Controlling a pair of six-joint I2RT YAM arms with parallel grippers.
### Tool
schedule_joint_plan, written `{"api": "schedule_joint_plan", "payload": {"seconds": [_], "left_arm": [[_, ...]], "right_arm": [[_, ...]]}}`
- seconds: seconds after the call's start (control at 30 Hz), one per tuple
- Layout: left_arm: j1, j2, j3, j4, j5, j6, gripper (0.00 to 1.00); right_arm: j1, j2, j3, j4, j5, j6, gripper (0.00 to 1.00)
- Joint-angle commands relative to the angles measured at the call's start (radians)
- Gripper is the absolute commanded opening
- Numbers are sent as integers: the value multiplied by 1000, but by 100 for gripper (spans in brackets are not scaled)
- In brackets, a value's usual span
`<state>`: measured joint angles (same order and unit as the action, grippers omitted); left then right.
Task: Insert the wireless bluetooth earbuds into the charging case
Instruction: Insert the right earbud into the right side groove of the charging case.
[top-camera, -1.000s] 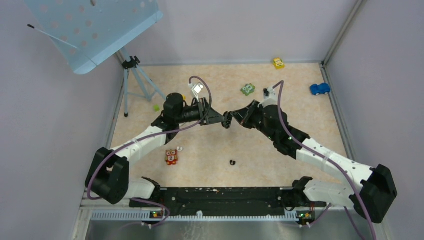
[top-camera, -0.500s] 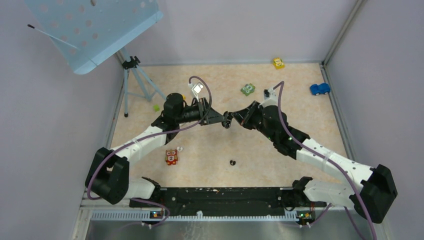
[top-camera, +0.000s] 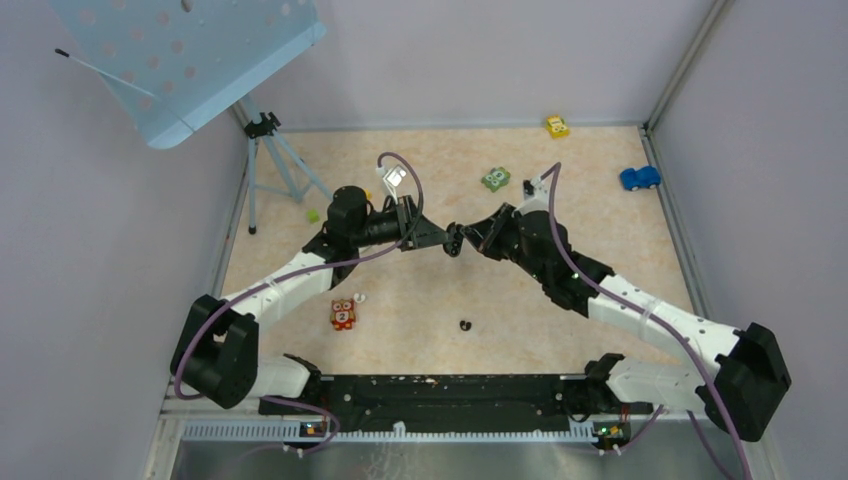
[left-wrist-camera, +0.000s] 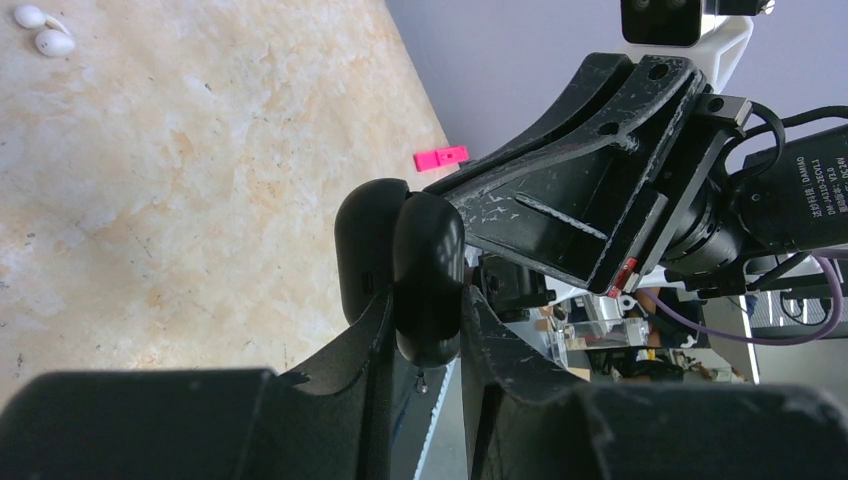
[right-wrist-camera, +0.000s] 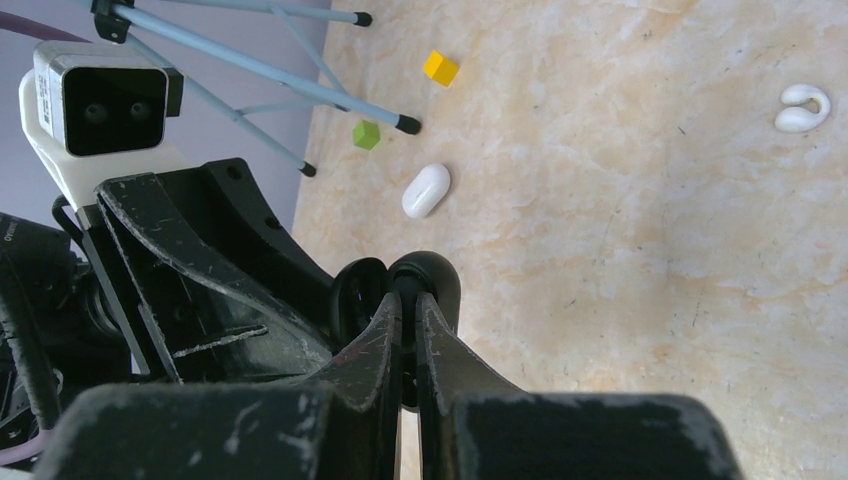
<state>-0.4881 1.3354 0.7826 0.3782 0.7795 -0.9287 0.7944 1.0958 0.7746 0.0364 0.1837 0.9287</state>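
— How many buds are lying on the desk?
— Two near us: one white earbud (top-camera: 360, 297) left, one black earbud (top-camera: 465, 324) right.
— And the arms?
— Both are reaching inward, meeting mid-desk. The left pincer (left-wrist-camera: 425, 312) is clamping the black charging case (left-wrist-camera: 400, 250), jaws partly apart. The right pincer (right-wrist-camera: 405, 300) is sitting fully closed, tips at the case.
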Motion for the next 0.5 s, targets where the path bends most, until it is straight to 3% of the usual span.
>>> {"api": "schedule_joint_plan", "payload": {"seconds": [0.0,0.3,0.47], "left_arm": [[-3,-20,26,46,18,20,0],[-2,-8,63,-46,26,86,0],[-2,5,71,-57,27,91,0]], "right_arm": [[15,31,59,-33,36,-11,0],[27,108,159,-186,49,-22,0],[28,88,167,-187,48,-18,20]]}}
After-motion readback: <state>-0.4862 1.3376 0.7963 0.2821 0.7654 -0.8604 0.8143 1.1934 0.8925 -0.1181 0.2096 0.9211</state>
